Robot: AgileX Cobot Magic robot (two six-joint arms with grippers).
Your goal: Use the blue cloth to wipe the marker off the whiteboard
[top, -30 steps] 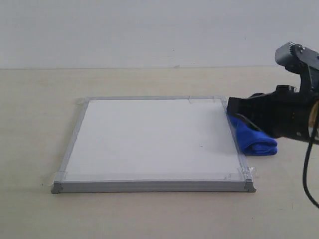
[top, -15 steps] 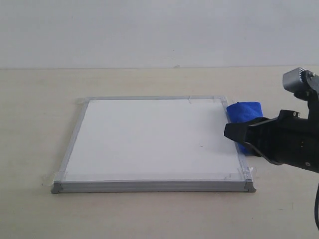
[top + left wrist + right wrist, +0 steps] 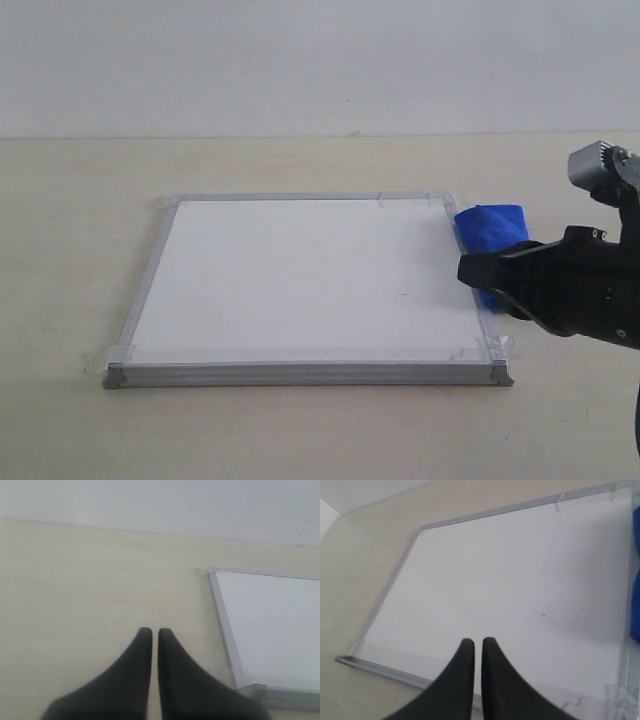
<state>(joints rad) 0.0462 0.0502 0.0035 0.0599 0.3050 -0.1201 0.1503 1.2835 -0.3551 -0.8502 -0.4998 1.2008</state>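
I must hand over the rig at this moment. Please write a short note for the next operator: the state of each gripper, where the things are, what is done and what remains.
Left gripper: shut, empty, over the pale table, off the board, near one corner.
Right gripper: shut, empty, at the board's right edge.
Rectangular white whiteboard with silver-grey frame: flat on the table, taped at its corners.
Bunched royal-blue microfibre cloth: on the table beside the board's right edge, near the far corner; no gripper holds it.
Done: no red marker line shows on the board.
Left: only a tiny dark speck; probably check it.
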